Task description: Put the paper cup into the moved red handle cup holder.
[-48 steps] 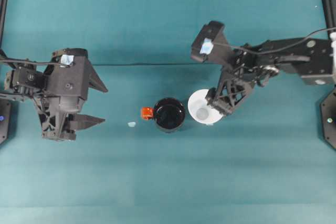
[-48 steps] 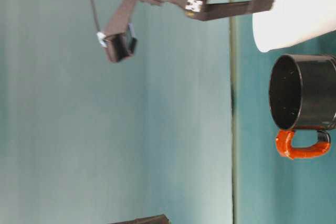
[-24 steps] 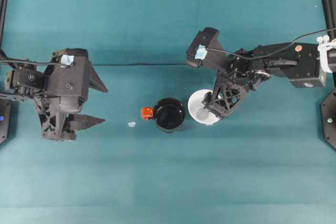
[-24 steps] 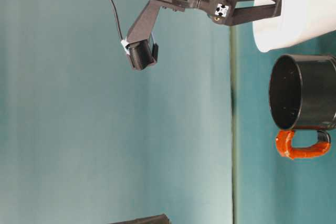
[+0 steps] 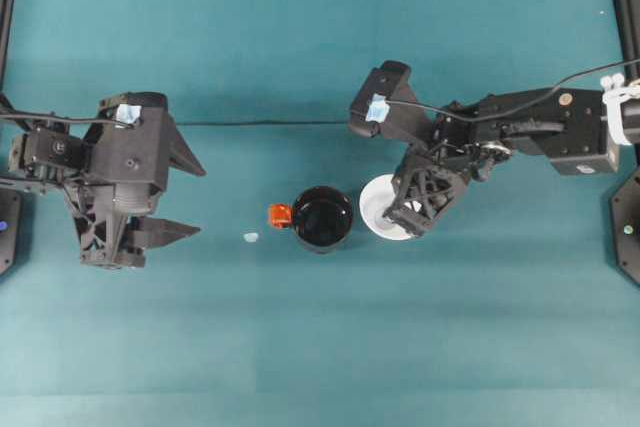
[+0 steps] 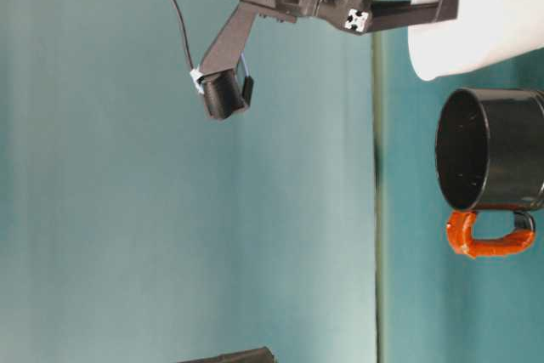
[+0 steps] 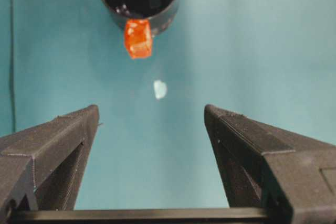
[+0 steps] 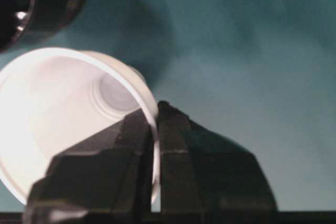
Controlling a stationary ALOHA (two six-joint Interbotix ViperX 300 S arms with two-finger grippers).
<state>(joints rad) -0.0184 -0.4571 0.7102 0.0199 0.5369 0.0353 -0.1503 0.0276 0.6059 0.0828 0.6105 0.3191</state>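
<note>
The teal table (image 5: 320, 347) is seen from overhead, with the left gripper (image 5: 172, 197) parked at its 9 o'clock side; its jaws are spread wide and nothing is held between them. The right gripper (image 5: 408, 209) is reached in from 3 o'clock and is clamped on the rim of the paper cup (image 5: 378, 209), one finger inside the wall and one outside, as shown in the right wrist view (image 8: 155, 145). The paper cup is seen just beside the red handle cup holder (image 5: 322, 218), at its 3 o'clock side and not inside it. The holder's orange-red handle is pointed toward 9 o'clock. A small pale scrap (image 5: 250, 237) is found on the table beyond the handle.
</note>
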